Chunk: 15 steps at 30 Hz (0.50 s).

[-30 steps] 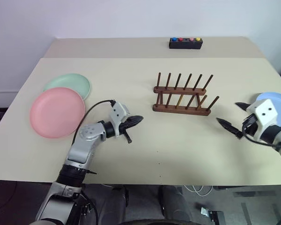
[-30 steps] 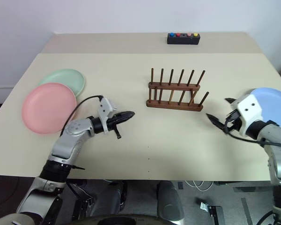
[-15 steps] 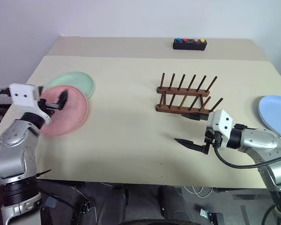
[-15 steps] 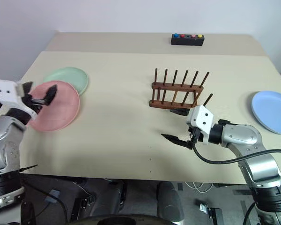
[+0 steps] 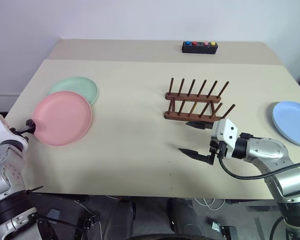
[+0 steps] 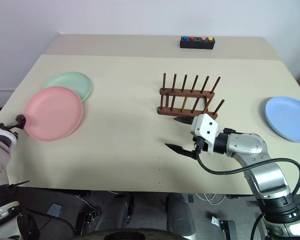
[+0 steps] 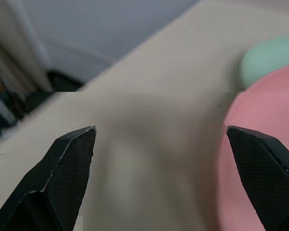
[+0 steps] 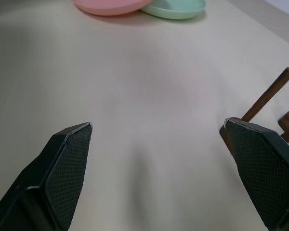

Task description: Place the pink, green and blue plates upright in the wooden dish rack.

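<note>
- Broad beige tabletop (image 5: 140, 90), carrying everything listed here, wooden dish rack near its middle.
- Pink plate (image 5: 62, 118), lying flat well to the left of the wooden dish rack (image 5: 196, 102), its far edge overlapping the green plate.
- Green plate (image 5: 77, 87), flat on the tabletop, just behind the pink plate and partly tucked under it, likewise far left of the rack.
- Blue plate (image 5: 292, 115), flat, alone, well to the right of the rack, near the tabletop's right edge.
- Rack itself standing empty, two rows of thin upright pegs, no plate slotted in.
- Right gripper (image 5: 195, 138), jaws spread wide and holding nothing, hovering just in front of the rack's near rail, one fingertip close to the rail, whether touching cannot be told.
- Left gripper (image 7: 161, 144), at the tabletop's left edge, far left of the rack, jaws spread wide and empty, one fingertip over the pink plate's rim in the left wrist view.
- Small black box with coloured buttons (image 5: 200, 47), at the far edge of the tabletop, well behind the rack.
</note>
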Motion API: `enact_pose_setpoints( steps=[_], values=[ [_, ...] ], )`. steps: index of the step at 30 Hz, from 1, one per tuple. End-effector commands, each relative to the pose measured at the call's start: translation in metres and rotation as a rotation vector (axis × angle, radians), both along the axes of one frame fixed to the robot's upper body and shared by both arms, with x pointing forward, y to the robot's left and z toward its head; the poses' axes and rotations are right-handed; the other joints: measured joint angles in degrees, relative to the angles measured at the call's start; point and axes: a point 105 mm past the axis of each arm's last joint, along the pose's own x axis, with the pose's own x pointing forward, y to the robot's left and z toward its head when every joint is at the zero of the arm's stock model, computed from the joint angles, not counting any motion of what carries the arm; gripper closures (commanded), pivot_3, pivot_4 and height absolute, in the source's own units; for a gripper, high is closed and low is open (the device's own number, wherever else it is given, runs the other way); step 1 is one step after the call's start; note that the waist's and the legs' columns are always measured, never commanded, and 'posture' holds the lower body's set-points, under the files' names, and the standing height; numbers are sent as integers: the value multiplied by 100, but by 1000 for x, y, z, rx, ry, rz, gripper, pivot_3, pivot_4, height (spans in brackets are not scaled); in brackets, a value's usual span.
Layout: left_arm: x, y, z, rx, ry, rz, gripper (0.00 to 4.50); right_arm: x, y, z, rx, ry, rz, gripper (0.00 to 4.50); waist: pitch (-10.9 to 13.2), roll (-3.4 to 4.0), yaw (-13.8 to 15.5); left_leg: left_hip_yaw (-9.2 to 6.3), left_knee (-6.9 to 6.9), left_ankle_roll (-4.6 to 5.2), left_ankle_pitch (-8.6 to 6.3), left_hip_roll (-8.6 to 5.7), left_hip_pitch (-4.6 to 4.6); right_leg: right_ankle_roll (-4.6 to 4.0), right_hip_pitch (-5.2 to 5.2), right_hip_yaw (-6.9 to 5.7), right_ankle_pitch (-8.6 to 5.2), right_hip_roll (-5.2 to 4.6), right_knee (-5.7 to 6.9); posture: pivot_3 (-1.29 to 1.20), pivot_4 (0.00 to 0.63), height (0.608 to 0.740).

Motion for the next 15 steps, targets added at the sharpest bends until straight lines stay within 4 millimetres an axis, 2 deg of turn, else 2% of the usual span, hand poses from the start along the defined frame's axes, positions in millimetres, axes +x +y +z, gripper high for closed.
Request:
enact_pose_setpoints(
  steps=[1, 3, 6, 13, 15],
  values=[
    [6, -11, 6, -28, -28, -86, 55, -1, -1, 4, 12, -35, -6, 0, -1, -3, 4, 0, 0, 0, 0, 0, 0, 0, 0, 0, 0, 0, 0, 0, 150, 734],
    [10, -21, 2, -70, -37, -143, 55, -2, -1, 3, 16, -36, -15, 0, -2, -3, 4, 0, 0, 0, 0, 0, 0, -4, 1, 0, -2, -1, 0, 0, 150, 734],
    [10, -23, -1, -84, -42, -159, 887, -3, -3, 1, 17, -35, -22, 0, -2, -4, -4, 0, -1, -1, 0, 0, 0, -12, -1, 0, -6, -1, -1, 0, 150, 734],
    [9, -24, -3, -91, -55, -150, 4330, -2, -6, -1, 17, -35, -28, 0, -3, -4, 0, 1, -3, -1, 0, 0, 1, -13, -1, 1, -6, -1, -1, 0, 150, 734],
    [9, -25, -2, -95, -74, -155, 4430, -2, -7, -1, 17, -37, -27, 0, -3, -3, 8, 1, 0, -1, 0, 0, 2, -13, 2, 1, -6, -2, -1, 0, 150, 734]
  ],
)
